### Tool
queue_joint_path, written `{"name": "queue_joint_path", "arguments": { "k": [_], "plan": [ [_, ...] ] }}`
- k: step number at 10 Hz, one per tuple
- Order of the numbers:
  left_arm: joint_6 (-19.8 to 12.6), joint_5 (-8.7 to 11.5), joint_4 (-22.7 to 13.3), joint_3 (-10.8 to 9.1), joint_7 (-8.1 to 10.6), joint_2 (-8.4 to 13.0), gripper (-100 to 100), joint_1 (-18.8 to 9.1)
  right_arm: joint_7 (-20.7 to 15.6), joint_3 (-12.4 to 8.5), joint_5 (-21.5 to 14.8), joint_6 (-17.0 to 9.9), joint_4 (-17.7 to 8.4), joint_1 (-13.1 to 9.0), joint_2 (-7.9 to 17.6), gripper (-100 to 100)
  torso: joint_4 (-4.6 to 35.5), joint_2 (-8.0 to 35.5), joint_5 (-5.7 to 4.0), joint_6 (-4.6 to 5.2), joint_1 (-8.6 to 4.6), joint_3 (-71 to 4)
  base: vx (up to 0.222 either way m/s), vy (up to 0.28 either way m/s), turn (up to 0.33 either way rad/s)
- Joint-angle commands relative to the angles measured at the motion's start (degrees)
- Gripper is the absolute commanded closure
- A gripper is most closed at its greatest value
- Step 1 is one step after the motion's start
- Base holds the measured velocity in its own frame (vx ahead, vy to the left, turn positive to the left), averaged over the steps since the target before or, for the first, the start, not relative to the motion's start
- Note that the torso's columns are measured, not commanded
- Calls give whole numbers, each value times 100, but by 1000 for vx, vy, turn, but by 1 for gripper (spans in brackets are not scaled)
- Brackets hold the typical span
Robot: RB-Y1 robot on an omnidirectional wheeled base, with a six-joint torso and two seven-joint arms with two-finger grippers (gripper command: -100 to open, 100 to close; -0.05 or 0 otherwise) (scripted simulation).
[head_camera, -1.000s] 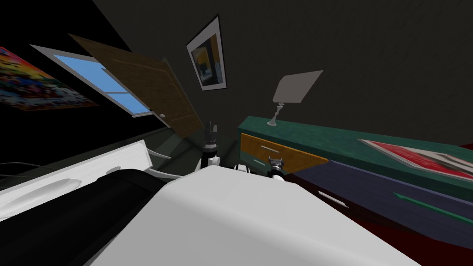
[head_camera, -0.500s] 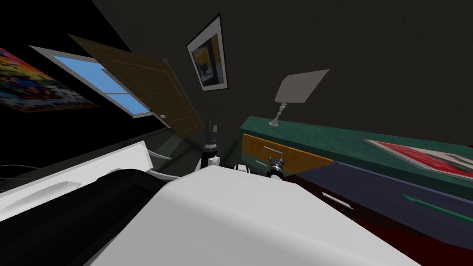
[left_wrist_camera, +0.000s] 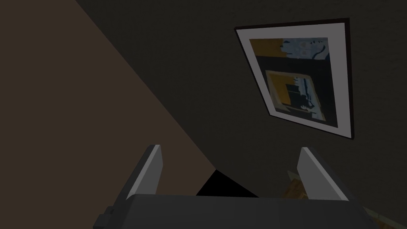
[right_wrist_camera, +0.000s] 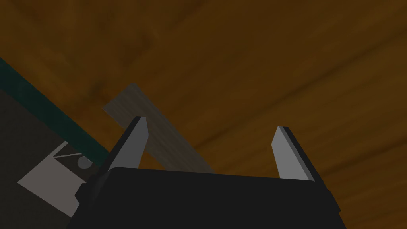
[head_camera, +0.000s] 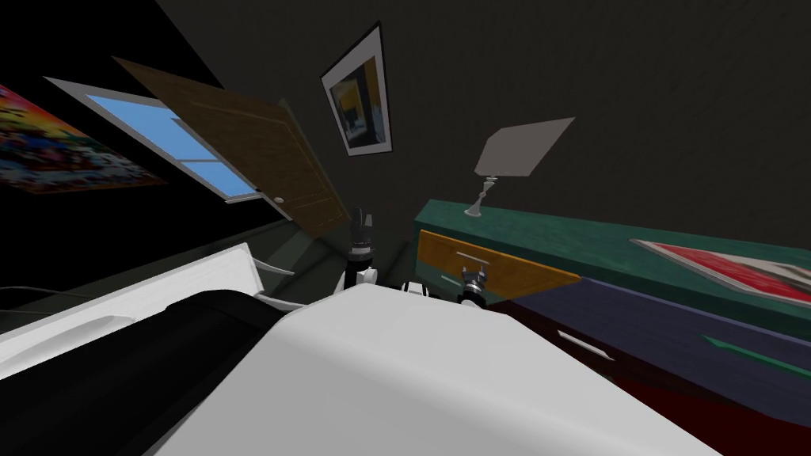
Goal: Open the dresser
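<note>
- The dresser (head_camera: 602,245), green on top, runs across the right middle of my head view, with a lamp (head_camera: 507,154) standing on its left end.
- Its orange drawer front (head_camera: 515,273) sits just right of centre.
- My right gripper (head_camera: 474,277) is up against that front with its fingers apart. The grey bar handle (right_wrist_camera: 167,137) passes beside one finger, unclamped.
- My left gripper (head_camera: 362,226) is raised at centre, its fingers also apart.

Right gripper (right_wrist_camera: 210,131) faces the drawer front (right_wrist_camera: 258,71) at close range. Handle (right_wrist_camera: 163,135) lies just ahead, offset to one side. Lamp (head_camera: 523,148) stands on dresser top (head_camera: 554,233), beyond that gripper. Left gripper (head_camera: 362,226) sits well apart, leftward.
</note>
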State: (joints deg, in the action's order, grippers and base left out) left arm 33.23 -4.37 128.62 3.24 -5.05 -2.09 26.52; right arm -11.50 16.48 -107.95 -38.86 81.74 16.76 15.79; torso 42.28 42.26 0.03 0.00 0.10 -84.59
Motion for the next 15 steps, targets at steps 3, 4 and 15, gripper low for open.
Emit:
{"name": "queue_joint_path", "arguments": {
  "k": [3,4,15],
  "plan": [
    [0,0,0,0,0,0,0,0,-13,222,-744,-549,-415,-228,132,-100,1,2,-3,0,-9,1,13,79,-14],
    [0,0,0,0,0,0,0,0,-13,271,-909,-660,-500,-275,167,-100,1,1,-2,0,-7,1,16,92,-14],
    [0,0,0,0,0,1,0,-1,-19,412,-1185,-728,-761,-605,251,100,-6,15,-13,-10,-10,12,15,16,-39]
  ]
}}
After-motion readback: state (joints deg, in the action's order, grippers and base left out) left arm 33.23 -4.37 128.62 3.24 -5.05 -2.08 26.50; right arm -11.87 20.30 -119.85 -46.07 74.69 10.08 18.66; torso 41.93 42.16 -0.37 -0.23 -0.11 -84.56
